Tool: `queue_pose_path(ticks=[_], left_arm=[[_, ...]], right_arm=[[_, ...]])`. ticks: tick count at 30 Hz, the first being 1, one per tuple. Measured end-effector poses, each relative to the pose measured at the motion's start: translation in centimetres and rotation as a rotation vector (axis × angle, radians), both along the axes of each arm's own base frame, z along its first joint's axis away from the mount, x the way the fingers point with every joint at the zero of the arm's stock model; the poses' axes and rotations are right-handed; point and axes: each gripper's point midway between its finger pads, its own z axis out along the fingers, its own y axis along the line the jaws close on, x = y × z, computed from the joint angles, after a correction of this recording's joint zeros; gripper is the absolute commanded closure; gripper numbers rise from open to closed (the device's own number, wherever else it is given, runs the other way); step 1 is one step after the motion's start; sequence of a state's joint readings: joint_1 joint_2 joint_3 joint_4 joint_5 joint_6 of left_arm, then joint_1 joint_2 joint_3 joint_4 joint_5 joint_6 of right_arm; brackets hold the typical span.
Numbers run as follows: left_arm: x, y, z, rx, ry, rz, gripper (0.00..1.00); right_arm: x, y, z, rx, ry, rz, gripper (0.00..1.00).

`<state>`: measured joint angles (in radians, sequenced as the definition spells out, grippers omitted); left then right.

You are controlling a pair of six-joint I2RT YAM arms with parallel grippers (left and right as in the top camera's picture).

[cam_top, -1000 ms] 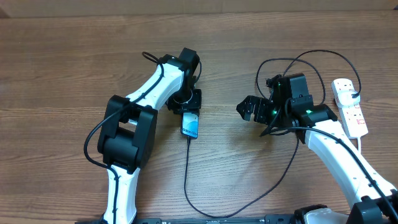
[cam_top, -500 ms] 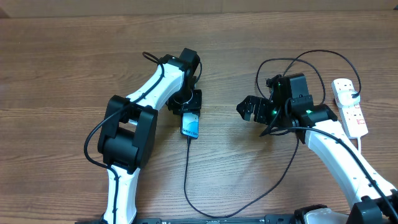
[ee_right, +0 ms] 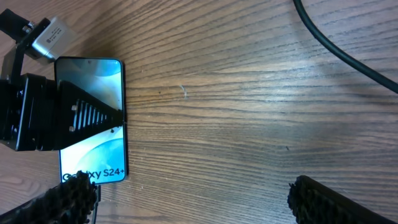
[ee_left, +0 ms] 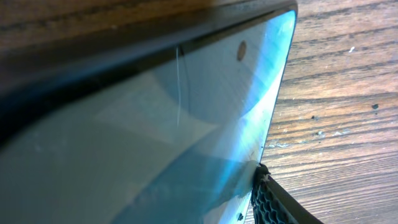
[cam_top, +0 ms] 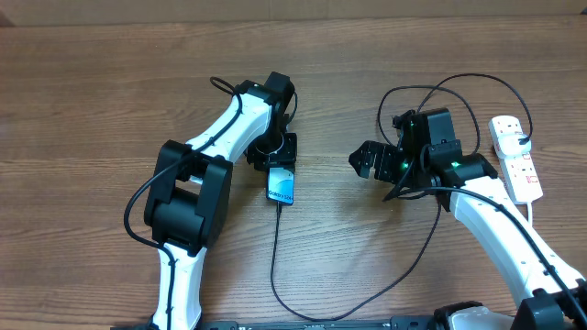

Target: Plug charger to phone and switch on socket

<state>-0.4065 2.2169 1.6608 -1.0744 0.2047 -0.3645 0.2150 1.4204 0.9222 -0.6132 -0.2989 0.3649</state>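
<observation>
Starting at the left gripper [cam_top: 277, 167]: its wrist camera shows one ribbed finger pad [ee_left: 273, 202] against the edge of the phone [ee_left: 186, 124], whose glass fills about half the view. The opposite finger is lost in the dark band at the upper left. I cannot tell whether the fingers are clamped on the phone or only standing at its sides. From the other wrist, a black finger of that gripper lies across the screen above the lettering.

The right gripper [ee_right: 193, 202] has its fingers wide apart with nothing between them. It hangs over bare wood, between the phone and the power strip [cam_top: 515, 160], and touches neither.

The phone lies flat on the table [cam_top: 92, 92], screen up, with its far end under the left gripper. The black cable [cam_top: 275, 257] meets its near end, drops toward the front edge of the table, sweeps right and loops up toward the strip on the far right. A dark plug sits in the strip.

The first half of the task looks done or nearly so. The cable appears joined to the phone, though the connector is too small to tell if it is fully seated. The switch is left to do, and its position cannot be made out. The empty right gripper looks best placed to press it.
</observation>
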Motion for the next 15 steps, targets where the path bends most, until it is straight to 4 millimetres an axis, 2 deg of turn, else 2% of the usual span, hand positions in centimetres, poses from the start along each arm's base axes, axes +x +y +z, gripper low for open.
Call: queue_pose_path(ticks=[15], left_arm=[[-0.11, 0.36, -0.04, 0.019, 0.002, -0.001, 0.56]], right_arm=[[0.01, 0.01, 0.01, 0.0, 0.0, 0.001, 0.0]])
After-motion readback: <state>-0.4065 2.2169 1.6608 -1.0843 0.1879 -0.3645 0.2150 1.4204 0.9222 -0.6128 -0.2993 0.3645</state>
